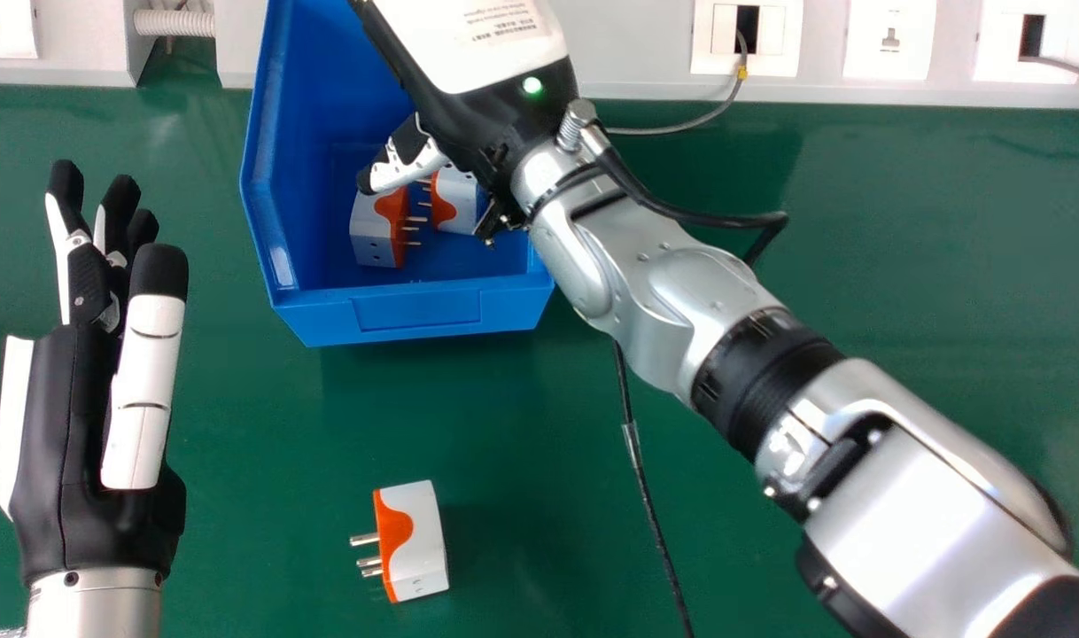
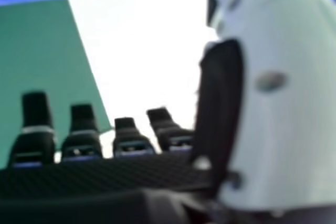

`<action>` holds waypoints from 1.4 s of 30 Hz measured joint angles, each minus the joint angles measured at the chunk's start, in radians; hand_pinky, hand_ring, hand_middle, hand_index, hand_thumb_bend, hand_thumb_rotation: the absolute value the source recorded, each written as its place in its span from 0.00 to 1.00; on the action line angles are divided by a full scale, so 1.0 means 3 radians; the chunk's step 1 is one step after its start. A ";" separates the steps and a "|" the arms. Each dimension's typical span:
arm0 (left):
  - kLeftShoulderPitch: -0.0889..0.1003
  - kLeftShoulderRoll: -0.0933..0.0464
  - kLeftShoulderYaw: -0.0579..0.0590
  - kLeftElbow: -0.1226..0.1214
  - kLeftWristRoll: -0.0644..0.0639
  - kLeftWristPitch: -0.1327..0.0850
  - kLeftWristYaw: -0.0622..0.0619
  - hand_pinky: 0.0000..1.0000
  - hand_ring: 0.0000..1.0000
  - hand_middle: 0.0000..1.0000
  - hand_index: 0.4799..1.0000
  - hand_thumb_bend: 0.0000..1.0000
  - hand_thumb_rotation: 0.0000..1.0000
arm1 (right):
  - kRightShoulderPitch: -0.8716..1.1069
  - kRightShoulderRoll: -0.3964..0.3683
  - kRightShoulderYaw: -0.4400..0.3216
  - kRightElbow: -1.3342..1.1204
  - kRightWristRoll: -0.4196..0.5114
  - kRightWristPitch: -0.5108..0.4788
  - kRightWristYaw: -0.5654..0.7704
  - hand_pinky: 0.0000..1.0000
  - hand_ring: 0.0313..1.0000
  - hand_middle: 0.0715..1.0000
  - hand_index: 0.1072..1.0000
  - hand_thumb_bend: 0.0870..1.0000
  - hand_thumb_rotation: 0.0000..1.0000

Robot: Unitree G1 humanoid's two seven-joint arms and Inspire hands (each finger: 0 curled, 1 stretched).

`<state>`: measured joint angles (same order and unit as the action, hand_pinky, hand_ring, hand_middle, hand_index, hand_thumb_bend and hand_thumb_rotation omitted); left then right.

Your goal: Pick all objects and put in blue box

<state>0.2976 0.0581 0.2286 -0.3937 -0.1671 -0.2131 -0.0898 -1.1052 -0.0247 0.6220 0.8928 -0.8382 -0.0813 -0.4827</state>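
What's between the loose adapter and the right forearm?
A thin black cable on the green tabletop, right of the adapter; head view shows it.

I observe an open-topped blue box [image 1: 415, 319] upright on the bench [image 1: 265, 443]. Inside, a white-and-orange left adapter [image 1: 373, 232] lies with metal pins pointing right; a matching right adapter [image 1: 456, 197], partly covered, points its pins left. A loose adapter [image 1: 421, 545] lies on the bench, pins left.

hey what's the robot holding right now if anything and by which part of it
Nothing is held. The right hand is open and empty over the blue box, and the left hand is open and empty too.
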 measured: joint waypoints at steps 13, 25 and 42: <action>0.0046 0.0001 -0.0009 0.0031 0.0039 -0.0071 0.0003 1.00 1.00 1.00 1.00 0.67 0.86 | 0.1750 -0.0590 -0.0042 -0.2196 -0.0066 -0.0254 0.0350 0.59 0.80 0.88 0.84 0.70 0.25; 0.0086 0.0005 -0.0020 0.0036 0.0095 -0.0095 0.0000 1.00 1.00 1.00 1.00 0.66 0.88 | 0.2918 -0.1103 -0.0100 -0.2597 -0.0004 -0.0983 0.0427 0.65 0.83 0.91 0.87 0.60 0.34; 0.0066 0.0034 -0.0012 0.0037 0.0056 -0.0086 -0.0007 1.00 1.00 1.00 1.00 0.65 0.86 | 0.3110 -0.0997 -0.0062 -0.2163 -0.0189 -0.1219 0.0450 0.65 0.83 0.89 0.85 0.65 0.39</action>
<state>0.3174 0.0684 0.2249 -0.3826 -0.1502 -0.2390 -0.0920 -0.1723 -0.3238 0.6035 0.2438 -0.8950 -0.4469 -0.3478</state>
